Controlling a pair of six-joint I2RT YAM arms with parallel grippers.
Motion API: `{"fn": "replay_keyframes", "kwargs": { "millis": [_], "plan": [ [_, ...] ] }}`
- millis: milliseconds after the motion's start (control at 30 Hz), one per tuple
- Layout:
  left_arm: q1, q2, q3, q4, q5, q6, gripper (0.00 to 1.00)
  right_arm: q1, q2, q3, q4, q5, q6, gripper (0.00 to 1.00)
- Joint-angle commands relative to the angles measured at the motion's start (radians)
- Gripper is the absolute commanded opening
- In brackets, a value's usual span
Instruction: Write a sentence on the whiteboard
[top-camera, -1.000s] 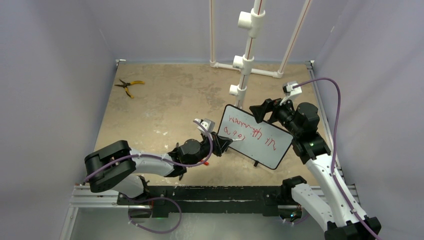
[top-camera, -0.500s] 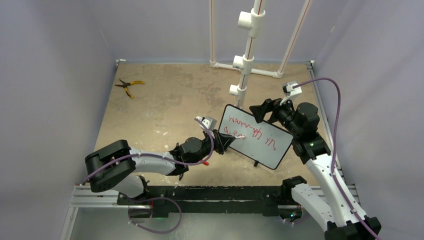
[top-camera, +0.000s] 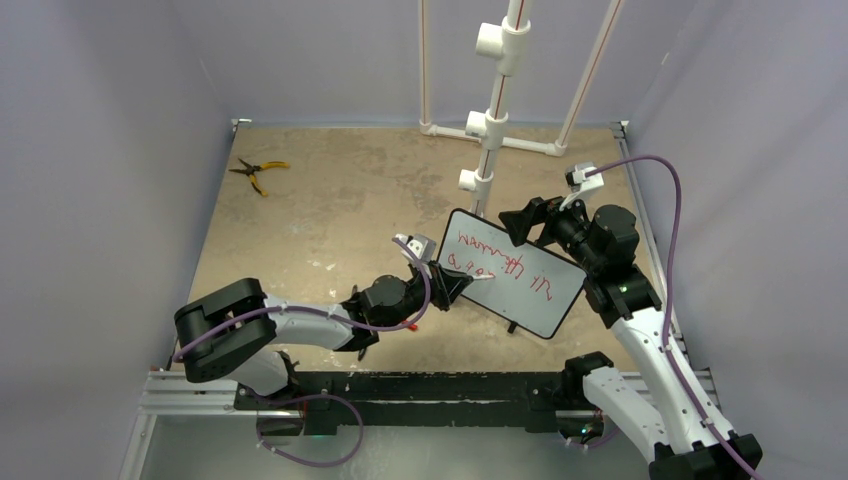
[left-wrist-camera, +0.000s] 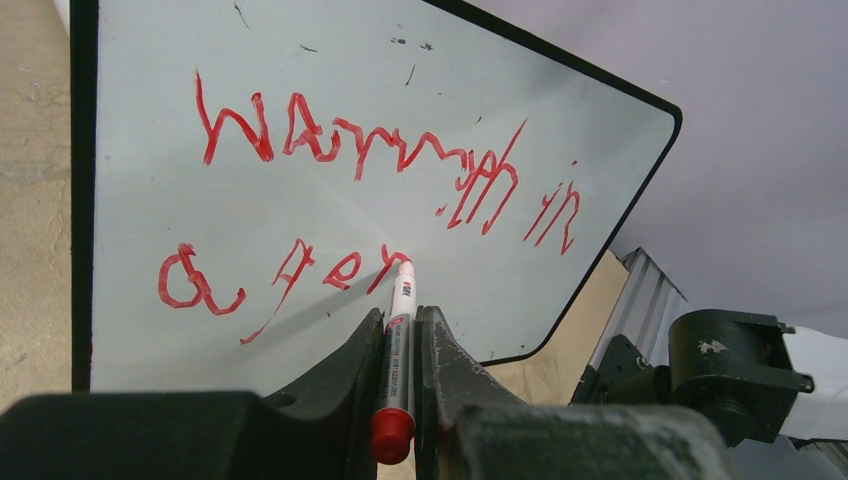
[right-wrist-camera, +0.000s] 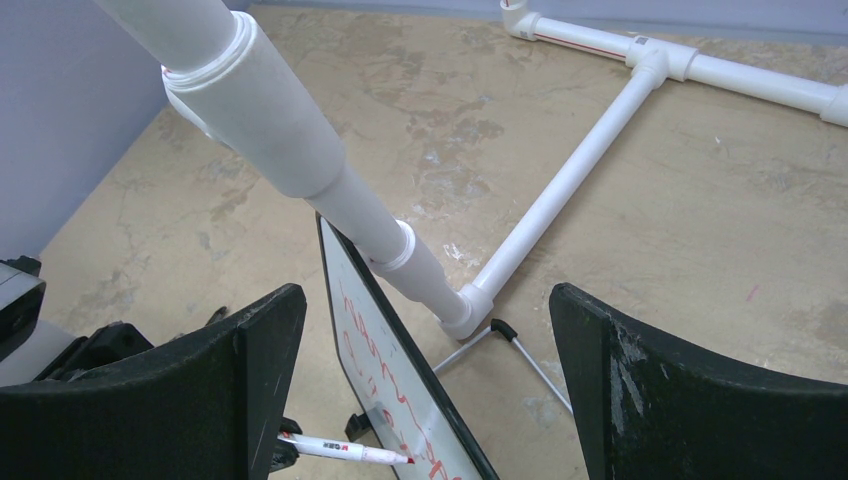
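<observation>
The whiteboard (top-camera: 528, 300) stands tilted on the table, right of centre, with its face toward my left arm. The sentence (top-camera: 495, 258) is a red scrawl in two lines; the left wrist view shows it large (left-wrist-camera: 380, 150) on the whiteboard (left-wrist-camera: 150, 230). My left gripper (top-camera: 447, 283) (left-wrist-camera: 400, 315) is shut on a white marker with a red end cap (left-wrist-camera: 398, 340), and its tip touches the end of the lower line. My right gripper (top-camera: 530, 215) (right-wrist-camera: 425, 292) hangs open over the board's top edge (right-wrist-camera: 372, 350), with a finger on either side. The marker (right-wrist-camera: 335, 450) shows there too.
A white PVC pipe frame (top-camera: 492, 120) (right-wrist-camera: 300, 150) stands right behind the board, with its base tubes along the back of the table. The board's wire prop (right-wrist-camera: 520, 355) rests on the table behind it. Yellow-handled pliers (top-camera: 257, 172) lie at the back left. Grey walls close in three sides.
My left gripper has made small moves with the marker at the end of the lower line. The board and the right arm have stayed put.
</observation>
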Motion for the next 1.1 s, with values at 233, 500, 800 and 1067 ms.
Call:
{"fn": "replay_keyframes", "kwargs": {
  "millis": [233, 500, 800, 1067],
  "plan": [
    [-0.015, 0.002, -0.031, 0.022, -0.024, -0.01, 0.0, 0.005, -0.004, 0.005, 0.018, 0.01, -0.011, 0.94],
    [-0.018, -0.007, -0.04, 0.021, -0.034, -0.013, 0.0, 0.004, 0.0, 0.008, 0.018, 0.012, -0.012, 0.94],
    [-0.019, -0.061, -0.008, -0.005, -0.036, 0.003, 0.0, 0.005, -0.003, 0.008, 0.017, 0.015, -0.012, 0.94],
    [-0.021, -0.059, 0.021, -0.02, -0.031, 0.009, 0.0, 0.005, -0.003, 0.007, 0.019, 0.015, -0.012, 0.94]
  ]
}}
